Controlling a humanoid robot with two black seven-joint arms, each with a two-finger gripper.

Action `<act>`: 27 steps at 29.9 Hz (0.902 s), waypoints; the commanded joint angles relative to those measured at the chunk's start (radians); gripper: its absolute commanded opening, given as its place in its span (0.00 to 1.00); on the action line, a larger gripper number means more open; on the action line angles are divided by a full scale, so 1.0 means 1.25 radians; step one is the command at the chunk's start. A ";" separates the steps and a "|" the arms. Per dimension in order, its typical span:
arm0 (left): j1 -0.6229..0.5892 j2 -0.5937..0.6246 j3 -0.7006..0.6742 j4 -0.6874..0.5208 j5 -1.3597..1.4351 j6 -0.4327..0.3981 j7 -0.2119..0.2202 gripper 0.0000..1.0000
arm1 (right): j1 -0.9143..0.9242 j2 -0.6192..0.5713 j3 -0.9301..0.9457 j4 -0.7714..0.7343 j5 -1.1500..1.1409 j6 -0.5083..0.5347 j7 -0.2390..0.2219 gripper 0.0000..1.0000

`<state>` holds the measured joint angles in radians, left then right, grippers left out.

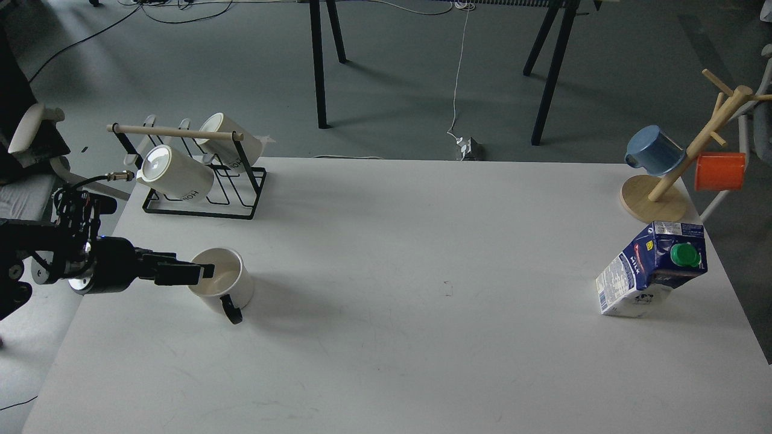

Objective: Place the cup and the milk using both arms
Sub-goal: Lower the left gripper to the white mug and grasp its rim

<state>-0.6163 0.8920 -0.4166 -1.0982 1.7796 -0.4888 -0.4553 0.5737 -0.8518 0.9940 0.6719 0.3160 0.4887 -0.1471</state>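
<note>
- The cup (220, 282) stands upright near the left edge of the table (386, 289), mouth up, its black loop handle turned toward me and a little to the right. I judge that leaves the rim on the arm's side free for a pinch over the wall.
- My left gripper (202, 272) comes in level from the left and sits right at the cup's near-left rim. One finger seems to reach over the lip into the pale inside, but the dark fingers merge from this angle, so I cannot tell how wide they stand or whether they have closed on the wall.
- The milk (654, 268) is well apart, near the right edge of the table, standing upright, green cap facing me. Nothing touches it.
- My right arm and gripper are out of view, so the carton's side of the job looks not yet begun.
- Behind the cup, a black wire rack (205, 193) with a wooden bar holds two white mugs on their sides; it stands near enough that I would mind it when lifting.
- At the far right, a wooden mug tree (687, 163) carries a blue mug (654, 150) and an orange mug (719, 171); the tree's right side is cut off by the frame.
</note>
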 commanded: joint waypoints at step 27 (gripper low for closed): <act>0.000 -0.109 0.011 0.107 0.057 0.000 0.010 0.72 | -0.012 0.000 0.002 -0.001 0.001 0.000 0.000 0.99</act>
<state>-0.6155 0.7580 -0.4067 -0.9669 1.8251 -0.4887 -0.4385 0.5604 -0.8512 0.9954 0.6700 0.3160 0.4887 -0.1471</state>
